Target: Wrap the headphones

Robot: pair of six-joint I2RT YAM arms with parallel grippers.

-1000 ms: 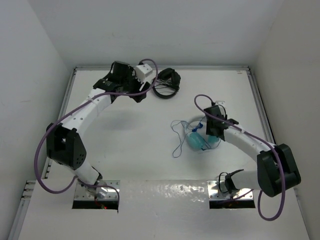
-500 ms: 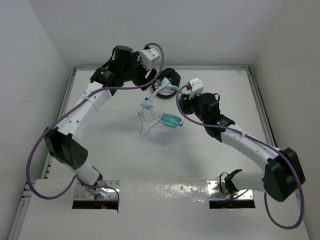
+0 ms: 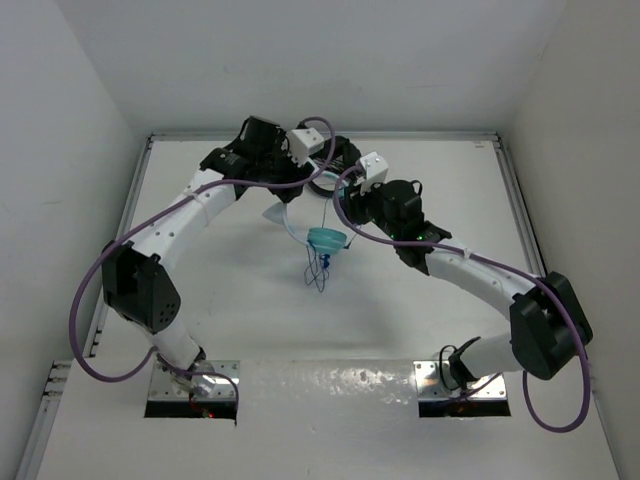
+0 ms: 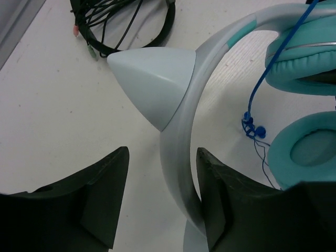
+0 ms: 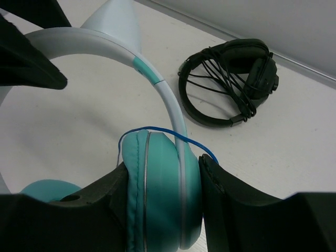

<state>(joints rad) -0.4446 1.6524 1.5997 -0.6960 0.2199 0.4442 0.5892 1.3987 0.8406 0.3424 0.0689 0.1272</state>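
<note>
The headphones (image 3: pixel 326 240) were held up over the far middle of the surface (image 3: pixel 250 320), between the two arms, and did not appear to rest on it. One teal ear cup (image 5: pixel 163 194) sat clamped between the right fingers (image 5: pixel 223 205), which pressed on it from both sides, its cushion filling the space between them. The thin blue cable (image 5: pixel 157 129) crossed over the top of that cup, and in the overhead view it hung below the cups in a small tangle. The second cup (image 4: pixel 304 149) lay just beside the first, its padded opening turned toward the left wrist camera.

The pale headband (image 4: pixel 181 157) arched away from the cups and passed between the left fingers (image 4: pixel 100 205). It lay against, or just beside, one finger, while a clear strip of bare surface showed between it and the other. Those fingers therefore stood released around the band rather than clenched on it. A pale pointed ear (image 4: pixel 152 79) stuck out from the outer side of the headband, just ahead of the left fingers.

Beyond the headband, near the far edge, the black headphones (image 5: pixel 231 79) lay flat on the surface with their dark cable bundled across the band, apart from the teal pair.
</note>
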